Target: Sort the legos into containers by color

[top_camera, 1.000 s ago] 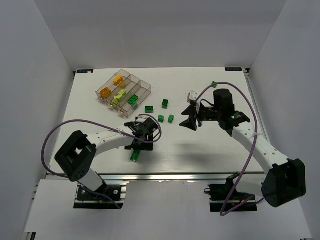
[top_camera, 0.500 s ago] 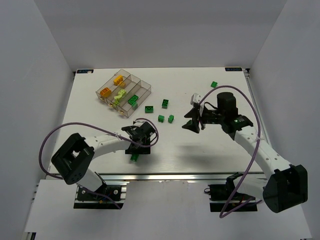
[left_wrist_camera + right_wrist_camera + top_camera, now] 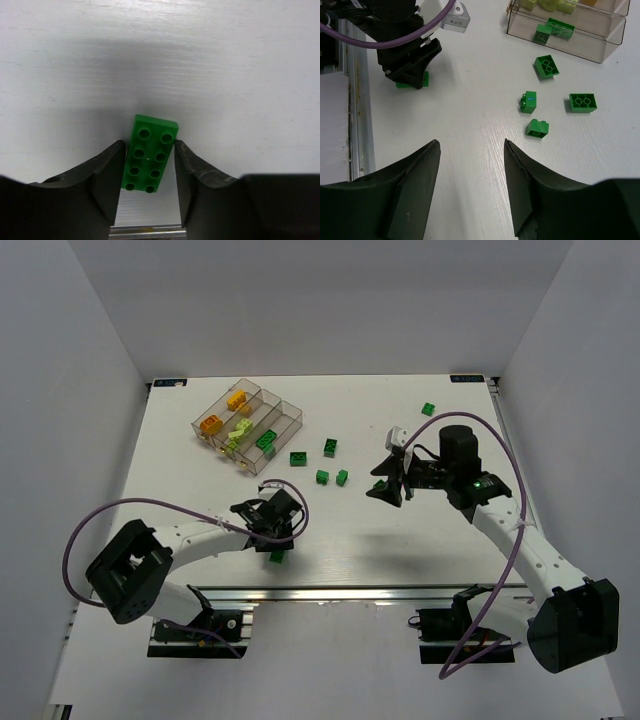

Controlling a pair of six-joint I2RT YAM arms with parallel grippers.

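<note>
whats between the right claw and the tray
Four loose dark green bricks lie scattered between the right claw and the tray. The right wrist view shows it best, and the top view shows it too.

Bright, even light from above; the white tabletop (image 3: 420, 540) looks slightly washed out. Soft, blurry-edged shadows lie on it. Left wrist cam: brick (image 3: 150, 155) is sharp, left pincer (image 3: 149, 146) dark and underexposed, grey shadow ahead.

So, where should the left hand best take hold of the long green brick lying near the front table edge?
Take the long green brick by its two long side walls, coming straight down from above. It lies flat, studs up, and its narrow width fits between the fingers of the left hand, which flank it.
</note>
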